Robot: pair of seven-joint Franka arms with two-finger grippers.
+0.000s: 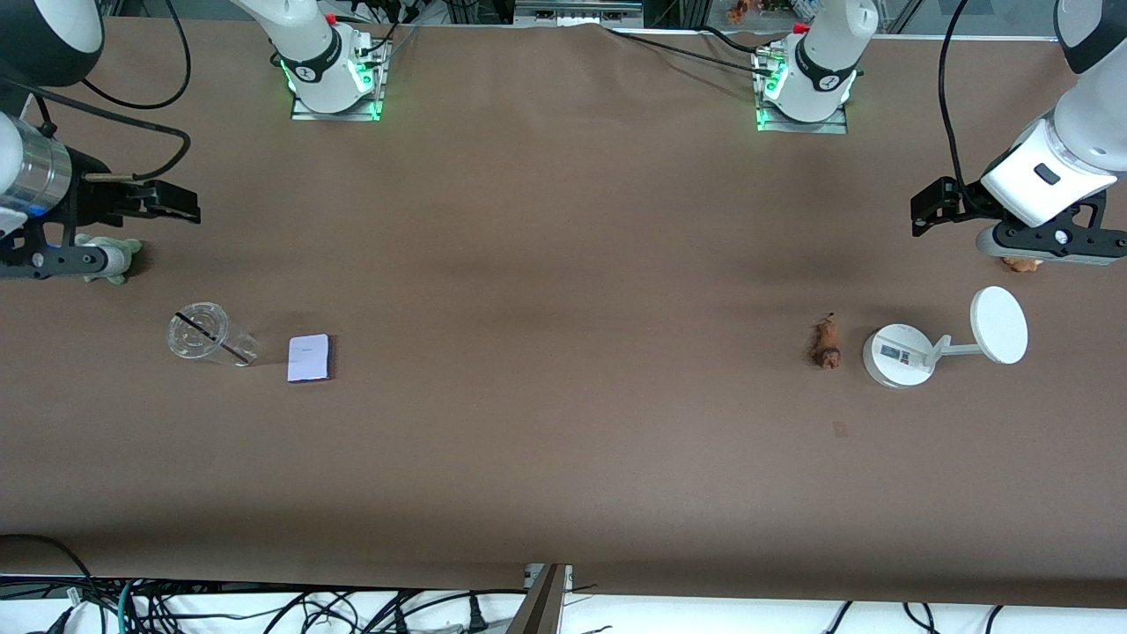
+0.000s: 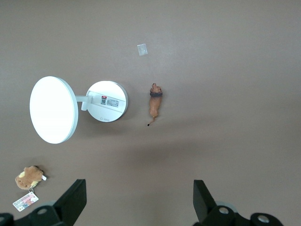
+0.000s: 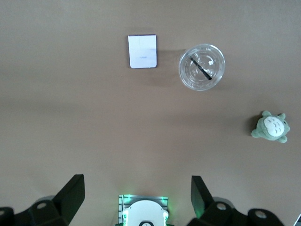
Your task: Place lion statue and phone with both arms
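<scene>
The lion statue [image 1: 826, 343], a tiny reddish-brown figurine, lies on the brown table toward the left arm's end, beside a white stand; it also shows in the left wrist view [image 2: 154, 101]. The phone [image 1: 309, 357], a pale lavender slab, lies flat toward the right arm's end, beside a clear cup; it also shows in the right wrist view [image 3: 142, 51]. My left gripper [image 1: 917, 214] hangs open and empty in the air over bare table [image 2: 140, 202]. My right gripper [image 1: 189, 207] hangs open and empty over bare table [image 3: 138, 200].
A white round-based stand with a disc [image 1: 898, 355] stands beside the lion. A clear cup with a dark straw [image 1: 204, 333] stands beside the phone. A grey-green plush [image 1: 110, 257] sits under the right arm, a tan plush [image 1: 1021, 262] under the left.
</scene>
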